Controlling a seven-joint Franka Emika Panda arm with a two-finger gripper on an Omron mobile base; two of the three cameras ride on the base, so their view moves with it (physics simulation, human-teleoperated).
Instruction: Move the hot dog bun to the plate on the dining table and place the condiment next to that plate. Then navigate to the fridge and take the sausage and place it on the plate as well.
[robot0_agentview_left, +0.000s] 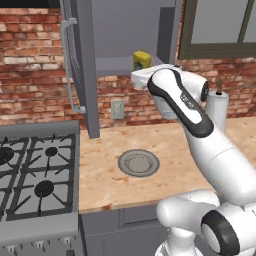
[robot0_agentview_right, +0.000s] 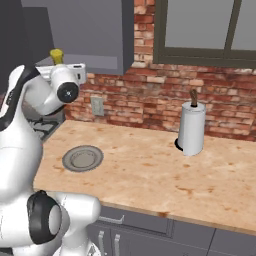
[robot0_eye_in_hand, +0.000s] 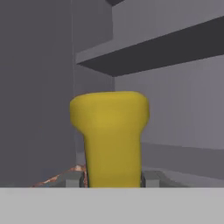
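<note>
Pale wood counter (robot0_agentview_left: 165, 150) in front of me runs along the brick wall, stove (robot0_agentview_left: 35, 180) butted up against its left end. Sitting on it: a small grey dish with a ringed rim (robot0_agentview_left: 138, 163) out in the middle, and a white paper towel roll (robot0_agentview_right: 192, 128) standing upright back near the wall, well apart from the dish.

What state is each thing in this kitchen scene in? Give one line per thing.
condiment: gripped, lifted inside the cabinet.
gripper: shut on the condiment.
cabinet door: open.
grey dish: flat on the counter, nothing in it.
paper towel roll: upright on the counter.
</note>
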